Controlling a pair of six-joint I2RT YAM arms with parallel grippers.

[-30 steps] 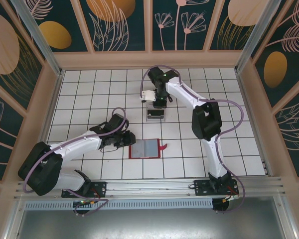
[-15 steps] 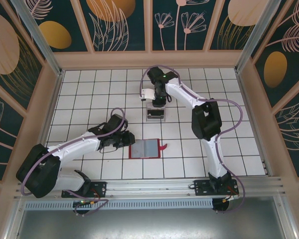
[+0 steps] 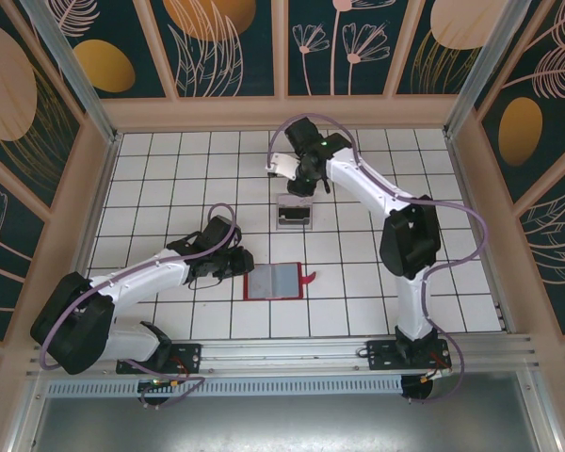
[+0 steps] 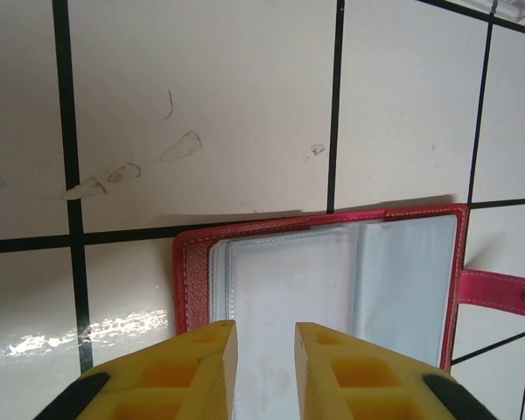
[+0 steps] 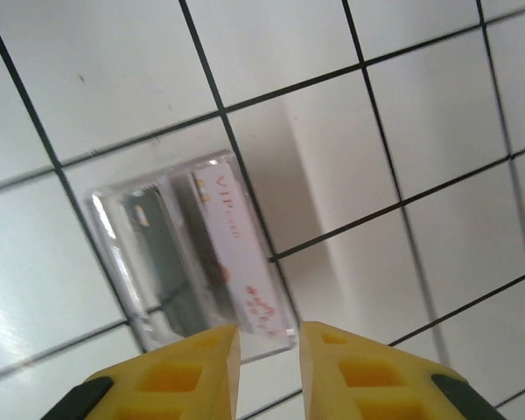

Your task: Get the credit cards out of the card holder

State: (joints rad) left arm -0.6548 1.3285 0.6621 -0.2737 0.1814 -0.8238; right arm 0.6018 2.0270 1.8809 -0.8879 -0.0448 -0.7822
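The red card holder (image 3: 273,281) lies open on the tiles with its tab (image 3: 308,277) pointing right. In the left wrist view its red border (image 4: 189,280) frames greyish pockets (image 4: 289,276), and no card shows in them. My left gripper (image 3: 237,265) rests at the holder's left edge. Its jaws (image 4: 265,328) stand a narrow gap apart over the pocket with nothing between them. A dark card (image 5: 157,254) and a white card with red print (image 5: 236,254) lie in a clear tray (image 5: 112,254). My right gripper (image 5: 269,331) hovers over the tray, slightly open and empty.
The clear tray (image 3: 293,213) sits about two tiles beyond the card holder. The right arm (image 3: 395,226) arches over the right half of the table. Wooden walls (image 3: 104,188) fence the tiled surface on three sides.
The right gripper has drawn back from the tray toward the far wall, and its elbow has swung right. The left arm and the card holder have stayed put.
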